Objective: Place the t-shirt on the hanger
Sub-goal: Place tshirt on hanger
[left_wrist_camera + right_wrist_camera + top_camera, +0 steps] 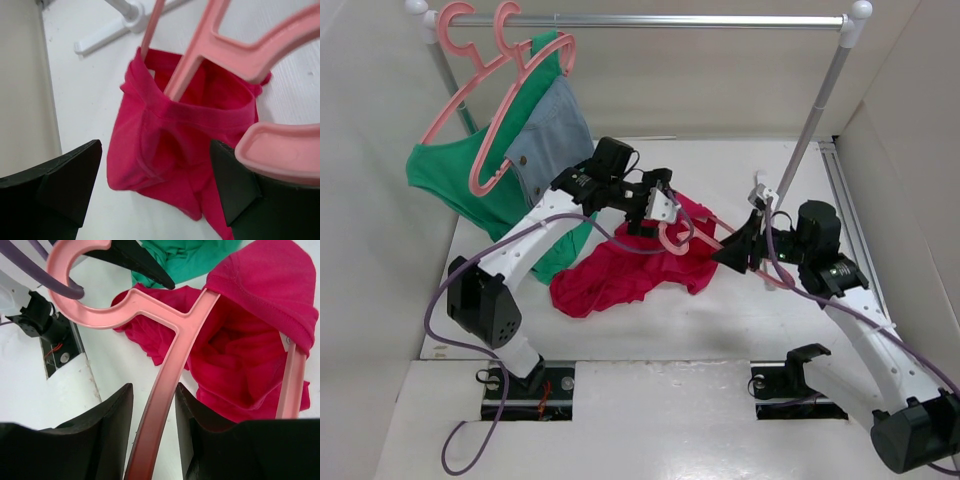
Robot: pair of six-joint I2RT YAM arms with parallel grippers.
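The crimson t-shirt (pixel 620 275) lies crumpled on the white table between the two arms. The salmon-pink hanger (pixel 673 243) hangs over it, with one arm pushed into the shirt's round neck opening (pixel 200 112). My right gripper (pixel 732 252) is closing on the hanger's other arm (pixel 160 405), and the curled hook (pixel 65 285) points towards the left arm. My left gripper (pixel 658 212) is open and empty just above the collar, jaws wide apart. The hanger's hook (pixel 285 150) is beside its right finger (pixel 235 185). In the right wrist view the shirt (pixel 250 350) is draped over the hanger's far shoulder.
A clothes rail (pixel 650 20) spans the back. At its left end, pink hangers (pixel 470 40) carry a green garment (pixel 450 175) and a denim piece (pixel 555 135). The rack's right post (pixel 815 120) stands close to my right arm. Its foot (pixel 125 15) is to the right of the shirt. Walls close in both sides.
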